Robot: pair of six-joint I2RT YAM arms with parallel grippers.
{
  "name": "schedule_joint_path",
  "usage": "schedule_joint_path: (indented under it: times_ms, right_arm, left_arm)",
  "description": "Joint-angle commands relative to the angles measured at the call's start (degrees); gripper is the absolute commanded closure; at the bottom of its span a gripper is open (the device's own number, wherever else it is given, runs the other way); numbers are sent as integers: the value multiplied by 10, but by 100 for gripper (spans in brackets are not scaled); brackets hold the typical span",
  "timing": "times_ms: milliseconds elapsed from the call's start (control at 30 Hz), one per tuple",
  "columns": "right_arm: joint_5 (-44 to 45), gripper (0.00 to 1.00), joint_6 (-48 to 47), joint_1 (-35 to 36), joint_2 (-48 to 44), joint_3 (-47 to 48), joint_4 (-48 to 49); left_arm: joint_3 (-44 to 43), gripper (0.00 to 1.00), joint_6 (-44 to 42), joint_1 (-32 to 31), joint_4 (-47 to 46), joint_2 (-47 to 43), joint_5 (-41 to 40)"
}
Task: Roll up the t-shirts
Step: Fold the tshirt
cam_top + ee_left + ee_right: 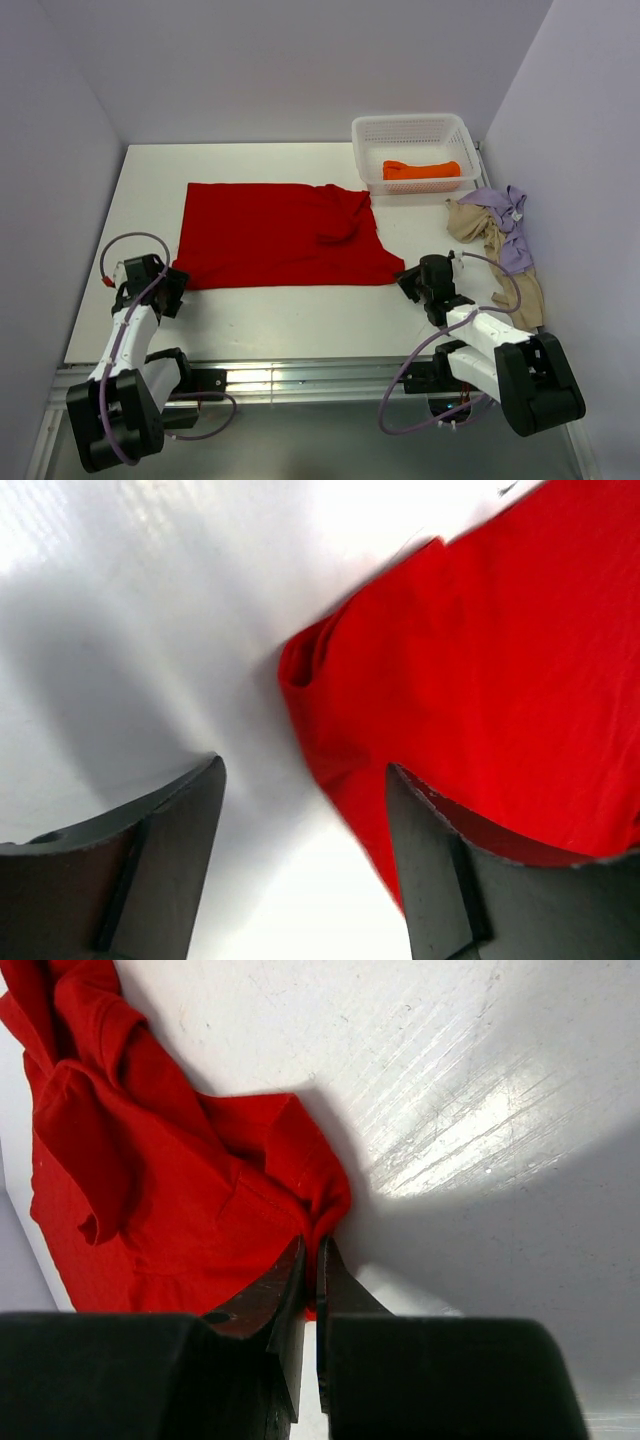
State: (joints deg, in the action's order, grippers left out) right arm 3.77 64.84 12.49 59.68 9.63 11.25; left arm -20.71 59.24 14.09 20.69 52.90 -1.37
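— What's the red t-shirt (270,235) like from there?
— I see soft matt cloth, creased. The table (300,320) is glossy white, finely scratched, catching glare.
— And the basket (410,122)?
— White plastic mesh. My left fingers (170,870) look matt black, edges slightly rough.

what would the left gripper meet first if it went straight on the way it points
Likely the corner of the red t-shirt, just ahead of the open left gripper; depth unclear.
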Motion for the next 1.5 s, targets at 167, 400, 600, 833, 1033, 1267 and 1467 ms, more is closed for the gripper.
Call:
schedule_joint_path:
  times_ms: [167, 400, 600, 833, 1033, 1267, 1467]
  right_arm:
    - [9, 96, -7, 3, -15, 13, 12]
    - [7, 99, -14, 9, -11, 17, 4]
    - [-10, 100, -29, 12, 11, 109, -65]
    - [-2, 100, -44, 11, -71, 233, -173]
    - [-8, 100, -2, 11, -126, 102, -172]
    - [13, 100, 22, 11, -240, 6, -215]
    - [26, 100, 19, 11, -284, 9, -262]
  left_arm:
    - [2, 41, 11, 7, -73, 63, -21]
    - [-12, 100, 14, 8, -111, 113, -4]
    - [-102, 100, 7, 13, -48, 127, 9]
    - [-232, 100, -19, 50, 58, 82, 62]
    - [-98, 100, -33, 68, 21, 67, 74]
    - [-29, 100, -36, 74, -2, 76, 88]
    - [-38, 100, -22, 74, 35, 12, 62]
